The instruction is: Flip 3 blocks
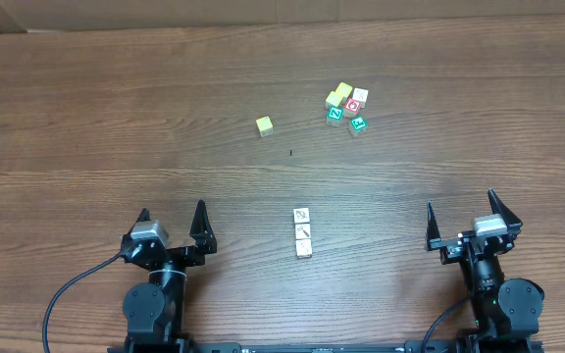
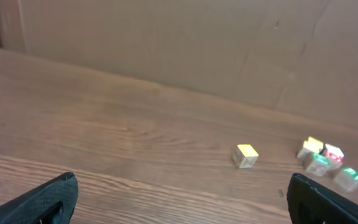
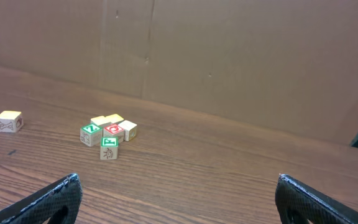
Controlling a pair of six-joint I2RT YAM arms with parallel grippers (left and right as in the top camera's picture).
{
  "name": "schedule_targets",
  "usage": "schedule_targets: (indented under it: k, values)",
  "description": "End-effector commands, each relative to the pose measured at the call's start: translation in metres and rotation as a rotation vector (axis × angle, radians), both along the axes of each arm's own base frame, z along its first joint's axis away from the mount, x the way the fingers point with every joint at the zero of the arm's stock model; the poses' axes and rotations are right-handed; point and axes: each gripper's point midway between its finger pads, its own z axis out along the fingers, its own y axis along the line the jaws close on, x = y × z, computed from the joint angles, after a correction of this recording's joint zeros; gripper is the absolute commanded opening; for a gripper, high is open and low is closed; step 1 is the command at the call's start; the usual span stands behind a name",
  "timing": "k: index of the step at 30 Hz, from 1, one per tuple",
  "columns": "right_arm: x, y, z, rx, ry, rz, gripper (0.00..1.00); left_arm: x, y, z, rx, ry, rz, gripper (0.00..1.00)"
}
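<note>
Three blocks (image 1: 303, 233), a row pointing away from me, lying right of my nearer left claw (image 1: 173, 218). It and my right claw (image 1: 461, 211): both wide, empty.

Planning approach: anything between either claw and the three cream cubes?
Nothing visible. Only bare wooden tabletop separates the left claw, right claw and the three small cream wooden cubes; the coloured cube cluster sits farther back.

Black and round-jointed, both alike. Tipped by the left end effector (image 1: 172, 209) and right end effector (image 1: 460, 201) with pointed black fingers (image 1: 200, 218). Capped with small grey boxes (image 1: 148, 232). Trailing thin black cables (image 1: 62, 291) behind.
</note>
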Motion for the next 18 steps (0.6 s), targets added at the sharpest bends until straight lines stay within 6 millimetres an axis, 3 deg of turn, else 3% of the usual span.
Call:
schedule_targets:
  k: [1,18]
  values:
    - [0.0004,-0.0022,-0.0023,0.0,-0.001,-0.011,1.0,-0.0003,0.0018,0.0006,0.097,-0.002,0.0,1.0]
    - [0.0004,-0.0022,-0.0023,0.0,-0.002,-0.011,1.0,-0.0003,0.0024,0.0004,0.096,-0.001,0.003,1.0]
